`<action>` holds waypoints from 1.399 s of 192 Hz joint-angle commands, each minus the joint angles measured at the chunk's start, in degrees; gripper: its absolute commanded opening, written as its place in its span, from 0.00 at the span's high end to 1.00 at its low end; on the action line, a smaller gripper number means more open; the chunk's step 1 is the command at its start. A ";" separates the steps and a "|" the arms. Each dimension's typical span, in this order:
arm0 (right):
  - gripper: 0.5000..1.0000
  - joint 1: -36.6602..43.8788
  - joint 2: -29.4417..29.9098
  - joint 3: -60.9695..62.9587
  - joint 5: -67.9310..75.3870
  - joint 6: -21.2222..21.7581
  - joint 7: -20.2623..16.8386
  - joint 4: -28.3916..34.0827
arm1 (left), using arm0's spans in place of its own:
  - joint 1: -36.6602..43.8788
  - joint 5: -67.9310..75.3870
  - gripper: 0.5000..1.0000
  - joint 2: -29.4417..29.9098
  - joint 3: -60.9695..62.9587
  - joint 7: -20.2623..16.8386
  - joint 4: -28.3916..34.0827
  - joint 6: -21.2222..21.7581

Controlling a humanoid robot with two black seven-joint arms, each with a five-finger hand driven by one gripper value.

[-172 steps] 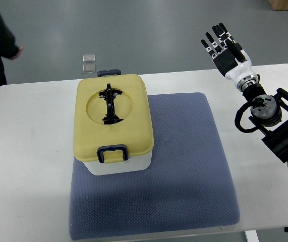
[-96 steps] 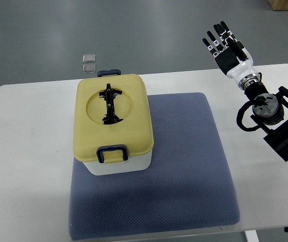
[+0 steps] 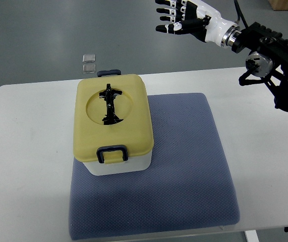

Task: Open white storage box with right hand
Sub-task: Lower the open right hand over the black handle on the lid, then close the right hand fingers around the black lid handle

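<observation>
Currently the white plastic storage box (image 3: 117, 166) with its yellow lid (image 3: 112, 117) sits closed on the far left part of the blue-grey textured mat (image 3: 184, 166), which covers the middle of the white worktop (image 3: 27, 151). Dark latches (image 3: 112, 153) lie on the lid's near and far edges. The right hand (image 3: 184, 20) hangs beyond the worktop's far edge, fingers (image 3: 166, 11) spread, holding nothing, well apart from the box.

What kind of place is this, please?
Probably a robotics lab or test room: a plain white table on a bare grey floor, with a storage box set on a blue mat.
</observation>
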 commanded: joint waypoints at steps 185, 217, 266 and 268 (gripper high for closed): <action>0.14 7.67 1.09 -18.22 -59.92 -12.33 13.86 21.28 | 0.07 0.01 0.00 0.00 0.09 0.00 0.00 0.00; 0.15 6.27 2.32 -18.22 -60.80 -14.53 13.68 21.02 | 0.07 0.01 0.00 0.00 0.09 0.00 0.00 0.00; 0.40 4.07 3.90 -18.22 -62.82 -17.69 12.72 20.66 | -0.02 0.01 0.00 0.00 0.09 0.00 0.00 0.00; 0.41 4.07 3.90 -18.22 -62.82 -17.78 12.72 20.66 | 0.06 0.01 0.00 0.00 0.09 0.00 0.00 0.00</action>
